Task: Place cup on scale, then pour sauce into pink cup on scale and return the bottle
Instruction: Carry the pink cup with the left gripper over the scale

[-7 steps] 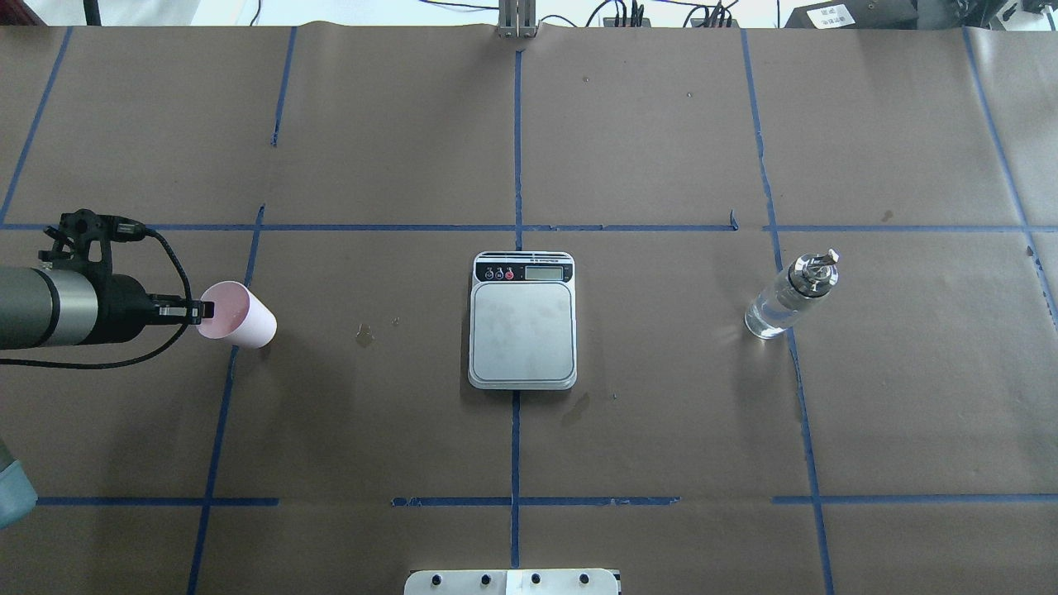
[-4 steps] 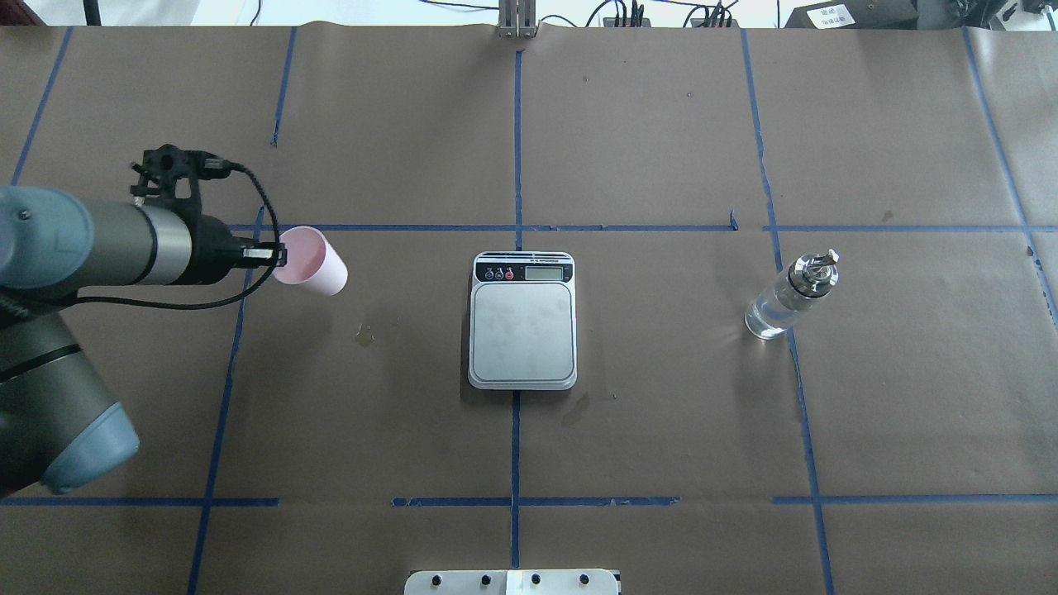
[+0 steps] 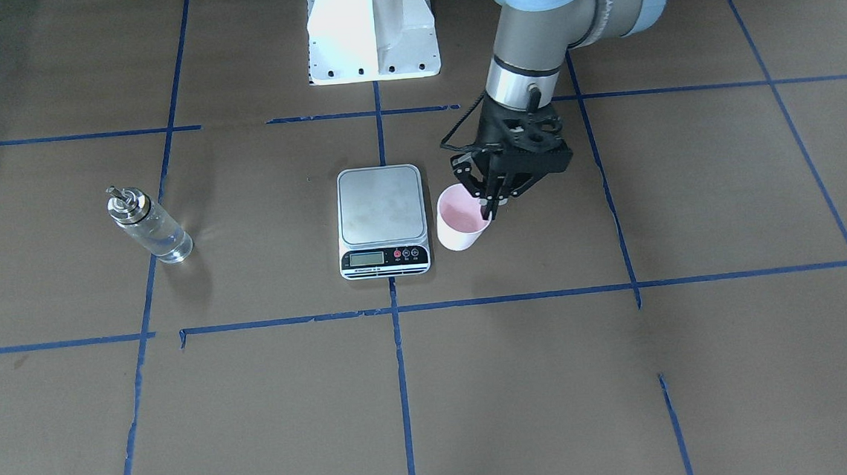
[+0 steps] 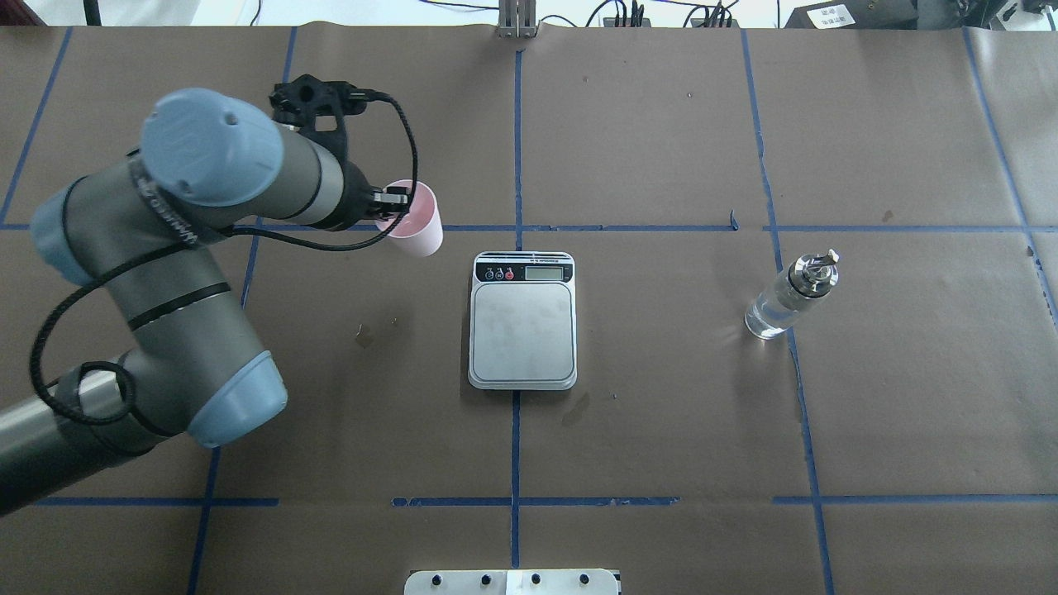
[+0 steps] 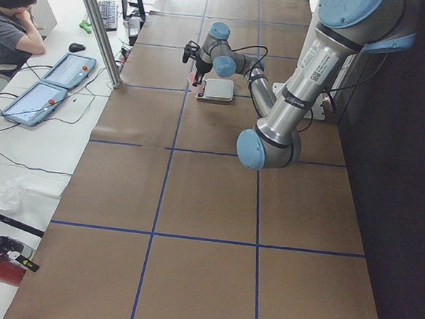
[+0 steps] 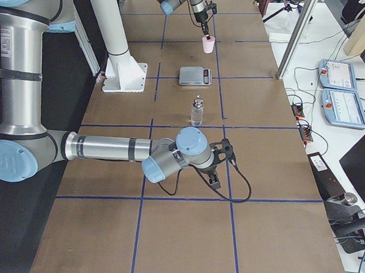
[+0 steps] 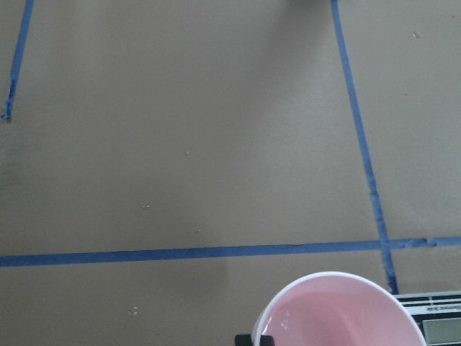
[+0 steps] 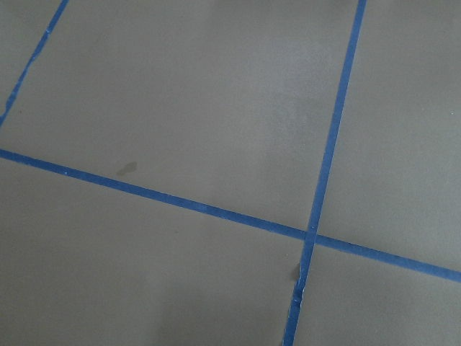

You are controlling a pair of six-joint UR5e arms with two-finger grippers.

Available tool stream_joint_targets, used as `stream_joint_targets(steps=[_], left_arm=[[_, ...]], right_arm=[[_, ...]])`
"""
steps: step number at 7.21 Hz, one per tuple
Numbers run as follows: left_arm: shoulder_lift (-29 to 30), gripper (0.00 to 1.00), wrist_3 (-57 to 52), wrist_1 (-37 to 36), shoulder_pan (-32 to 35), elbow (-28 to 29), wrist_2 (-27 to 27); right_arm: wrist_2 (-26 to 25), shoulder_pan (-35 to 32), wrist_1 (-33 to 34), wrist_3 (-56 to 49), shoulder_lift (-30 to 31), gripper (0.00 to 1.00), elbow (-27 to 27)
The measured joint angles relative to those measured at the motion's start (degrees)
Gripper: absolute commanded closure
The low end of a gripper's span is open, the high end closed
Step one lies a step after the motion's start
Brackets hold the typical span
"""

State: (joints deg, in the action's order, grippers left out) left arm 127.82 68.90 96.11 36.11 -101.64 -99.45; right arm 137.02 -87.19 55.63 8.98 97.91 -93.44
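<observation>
My left gripper (image 4: 397, 198) is shut on the rim of the pink cup (image 4: 413, 221), one finger inside it. It holds the cup upright above the paper, just beyond the scale's left side. In the front view the cup (image 3: 459, 220) hangs beside the scale (image 3: 381, 207), next to its display end. The scale (image 4: 522, 322) has a bare steel plate. The glass bottle (image 4: 789, 297) with its silver spout stands upright on the right, untouched. My right gripper (image 6: 215, 181) shows only in the right side view, well above the paper, to the right of the bottle (image 6: 197, 111). Whether it is open or shut I cannot tell.
The white robot base (image 3: 371, 25) sits on the near side of the scale. A metal post (image 4: 517, 21) and cables lie at the far table edge. A person (image 5: 11, 14) sits at a side desk with tablets (image 5: 49, 90). Blue tape lines cross the brown paper.
The left arm has carried the cup to the right and farther from the robot, from the table's left part to beside the scale. Scale and bottle have not moved.
</observation>
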Motion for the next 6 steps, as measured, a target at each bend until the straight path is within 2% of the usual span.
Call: stream_joint_targets(steps=[2, 4, 6], left_arm=[[4.37, 1.0, 3.78, -0.73, -4.76, 4.06, 2.54], [5.05, 0.93, 4.5, -0.75, -7.88, 5.09, 4.16], [5.04, 0.68, 4.57, -0.74, -8.99, 5.16, 4.72]], right_arm=[[0.0, 0.0, 0.02, 0.06, 0.0, 0.0, 0.01], [-0.06, 0.0, 0.08, 0.07, 0.0, 0.0, 0.01], [-0.08, 0.0, 0.05, 0.07, 0.0, 0.0, 0.01]])
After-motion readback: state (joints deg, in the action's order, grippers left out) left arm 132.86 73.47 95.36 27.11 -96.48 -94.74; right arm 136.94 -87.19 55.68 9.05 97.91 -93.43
